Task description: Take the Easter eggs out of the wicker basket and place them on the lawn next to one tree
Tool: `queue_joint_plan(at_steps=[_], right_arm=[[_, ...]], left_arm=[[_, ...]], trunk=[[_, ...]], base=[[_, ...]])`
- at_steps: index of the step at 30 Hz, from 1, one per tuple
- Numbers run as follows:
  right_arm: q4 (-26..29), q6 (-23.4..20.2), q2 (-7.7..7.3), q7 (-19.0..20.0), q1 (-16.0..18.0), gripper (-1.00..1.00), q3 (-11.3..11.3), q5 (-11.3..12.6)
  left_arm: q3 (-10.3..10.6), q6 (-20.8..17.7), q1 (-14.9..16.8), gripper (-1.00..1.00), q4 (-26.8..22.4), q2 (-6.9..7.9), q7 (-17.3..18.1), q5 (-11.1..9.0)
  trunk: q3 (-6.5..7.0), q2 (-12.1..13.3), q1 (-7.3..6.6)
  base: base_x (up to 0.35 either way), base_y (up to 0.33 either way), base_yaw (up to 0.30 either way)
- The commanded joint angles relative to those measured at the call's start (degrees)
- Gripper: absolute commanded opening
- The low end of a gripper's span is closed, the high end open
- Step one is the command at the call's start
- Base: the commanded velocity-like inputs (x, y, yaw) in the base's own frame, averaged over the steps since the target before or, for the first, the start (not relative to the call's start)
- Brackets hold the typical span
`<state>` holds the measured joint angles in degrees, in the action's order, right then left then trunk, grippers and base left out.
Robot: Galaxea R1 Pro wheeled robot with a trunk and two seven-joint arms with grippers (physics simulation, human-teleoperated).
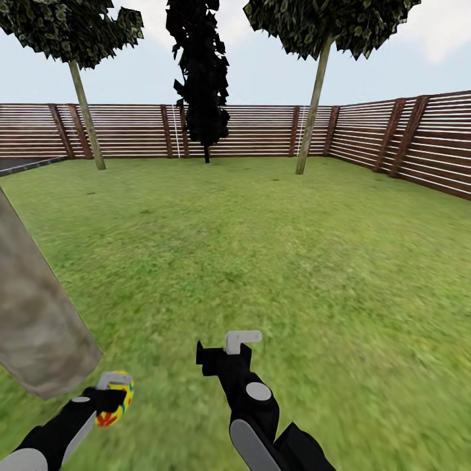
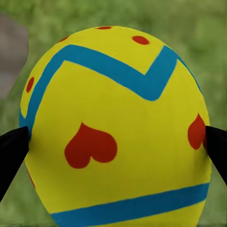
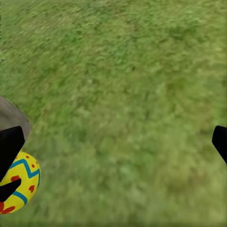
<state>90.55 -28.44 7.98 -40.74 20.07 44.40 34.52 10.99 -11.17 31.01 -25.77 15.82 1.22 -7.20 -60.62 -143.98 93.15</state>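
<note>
Grass of the lawn (image 1: 261, 261) is spread out toward the fence (image 1: 261, 131). One Easter egg (image 2: 116, 127) is held in the left gripper (image 1: 112, 396) — just right of the tree (image 1: 36, 314) — while the right gripper (image 1: 229, 347) is spread wide, holding nothing.

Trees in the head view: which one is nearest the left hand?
The thick mottled grey-brown trunk beside the left hand; the two thin-trunked trees and the black cypress stand far off at the fence.

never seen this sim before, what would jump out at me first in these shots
The yellow Easter egg with blue zigzags and red hearts, clamped in the left claw low at the head view's left. Right beside it rises a thick grey-brown tree trunk from the lawn. The right claw hangs open above the grass, and a black cypress-like tree stands out against the slatted fence far behind.
</note>
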Motion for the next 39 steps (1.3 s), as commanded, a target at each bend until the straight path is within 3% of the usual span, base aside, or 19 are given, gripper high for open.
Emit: queue_joint_plan(at_steps=[1,13,16,21,25,33,39], right_arm=[[0.1,-0.2,0.01,-0.5,0.1,1.0,0.1,0.4],[0.1,-0.2,0.02,-0.5,0.1,1.0,0.2,0.4],[0.1,-0.2,0.02,-0.5,0.1,1.0,0.2,0.4],[0.1,-0.2,0.02,-0.5,0.1,1.0,0.2,0.4],[0.1,-0.2,0.02,-0.5,0.1,1.0,0.2,0.4],[0.1,-0.2,0.02,-0.5,0.1,1.0,0.2,0.4],[0.1,-0.2,0.02,-0.5,0.1,1.0,0.2,0.4]], left_arm=[[0.3,-0.8,0.0,-1.0,-0.1,0.24,0.4,-0.6],[0.3,-0.9,0.0,-1.0,0.5,0.55,1.1,-0.2],[0.3,0.3,0.0,-1.0,3.1,0.52,0.9,-0.3],[0.3,2.9,0.0,-1.0,5.3,0.45,0.8,-0.4],[0.3,3.5,0.0,-1.0,5.5,0.45,0.8,-0.4],[0.3,3.9,0.0,-1.0,5.5,0.44,0.8,-0.5],[0.3,6.4,0.0,-1.0,5.4,0.48,0.9,-0.6]], trunk=[[-0.06,0.0,-0.01],[-0.06,0.0,-0.01],[-0.06,0.0,-0.01],[-0.94,-0.1,0.09],[-0.94,-0.1,0.09],[-2.71,-0.2,0.3],[-3.38,-0.2,0.37]], base=[[0.0,0.0,0.0],[0.0,0.0,0.0],[0.0,0.0,0.0],[0.0,0.0,0.0],[0.0,0.0,0.0],[0.0,0.0,0.0],[0.0,0.0,0.0]])
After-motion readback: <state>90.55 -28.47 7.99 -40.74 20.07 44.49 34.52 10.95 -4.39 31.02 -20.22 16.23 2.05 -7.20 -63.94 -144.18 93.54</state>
